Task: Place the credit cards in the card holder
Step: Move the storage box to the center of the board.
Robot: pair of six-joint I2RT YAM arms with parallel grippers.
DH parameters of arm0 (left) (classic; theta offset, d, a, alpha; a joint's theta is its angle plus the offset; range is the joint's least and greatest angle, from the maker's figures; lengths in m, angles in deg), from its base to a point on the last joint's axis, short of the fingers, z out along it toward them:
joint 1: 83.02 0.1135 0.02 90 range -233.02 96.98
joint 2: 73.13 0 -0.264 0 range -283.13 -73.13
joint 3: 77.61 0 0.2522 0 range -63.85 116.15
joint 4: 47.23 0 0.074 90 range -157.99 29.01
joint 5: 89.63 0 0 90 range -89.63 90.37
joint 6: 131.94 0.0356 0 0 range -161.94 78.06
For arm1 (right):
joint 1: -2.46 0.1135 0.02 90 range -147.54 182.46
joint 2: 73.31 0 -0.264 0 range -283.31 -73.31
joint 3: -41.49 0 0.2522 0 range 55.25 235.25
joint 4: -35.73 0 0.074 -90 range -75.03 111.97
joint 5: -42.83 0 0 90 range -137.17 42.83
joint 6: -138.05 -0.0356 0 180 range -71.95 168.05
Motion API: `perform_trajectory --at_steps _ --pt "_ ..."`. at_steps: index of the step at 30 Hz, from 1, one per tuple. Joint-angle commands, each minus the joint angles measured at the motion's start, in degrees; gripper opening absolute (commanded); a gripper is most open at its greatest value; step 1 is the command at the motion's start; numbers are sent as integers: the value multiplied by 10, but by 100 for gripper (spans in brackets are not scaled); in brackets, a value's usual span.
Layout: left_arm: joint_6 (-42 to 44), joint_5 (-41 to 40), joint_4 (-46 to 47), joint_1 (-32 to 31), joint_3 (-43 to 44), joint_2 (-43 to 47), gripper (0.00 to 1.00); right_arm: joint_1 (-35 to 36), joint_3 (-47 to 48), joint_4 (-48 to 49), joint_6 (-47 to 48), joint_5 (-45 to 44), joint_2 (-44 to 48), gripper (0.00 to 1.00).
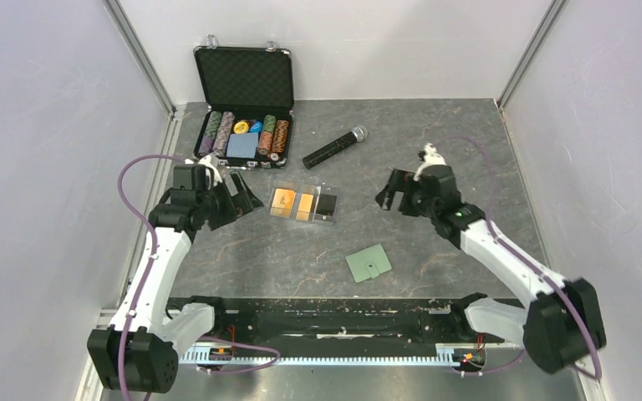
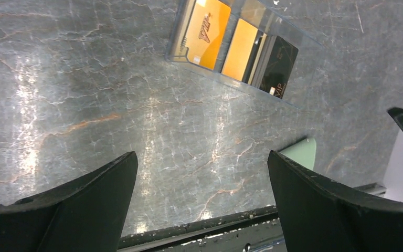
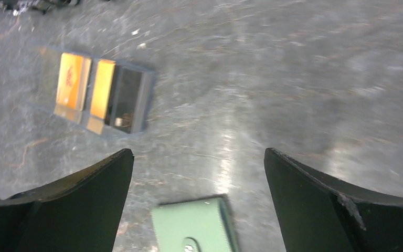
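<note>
Hovering mid-frame: left gripper, right gripper, jaws wide apart, empty; cards in tray centre, holder lower centre.

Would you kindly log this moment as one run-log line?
left jaws: open, empty | right jaws: open, empty | cards: in tray | holder: folded, apart from tray

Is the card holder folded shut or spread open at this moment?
Folded shut: the card holder lies flat as a single green square, its snap tab on top, with no inside lining showing.
</note>
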Motion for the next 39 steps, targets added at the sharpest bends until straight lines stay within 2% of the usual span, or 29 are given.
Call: perform_trajectory --at_steps 1,4,12,24,31,35,37,39 --pt "-41 60 19 1 -5 20 100 73 101 -7 -6 -9 -97 99" --pt "-56 93 42 1 -13 35 100 105 173 -27 3 -5 -178 99" --pt "-77 127 66 0 -36 59 100 136 325 -74 18 16 -345 69" --pt "-69 148 63 1 -55 59 100 192 404 -121 50 22 -460 34" --pt "-65 149 54 0 -67 71 100 239 527 -202 125 -19 -533 16" --pt "-64 150 54 1 -71 74 100 263 593 -234 172 -62 -565 14" --pt "-64 153 54 0 -73 73 100 271 616 -240 189 -75 -576 17" --pt "-63 155 54 1 -74 71 100 273 632 -244 191 -71 -585 25"
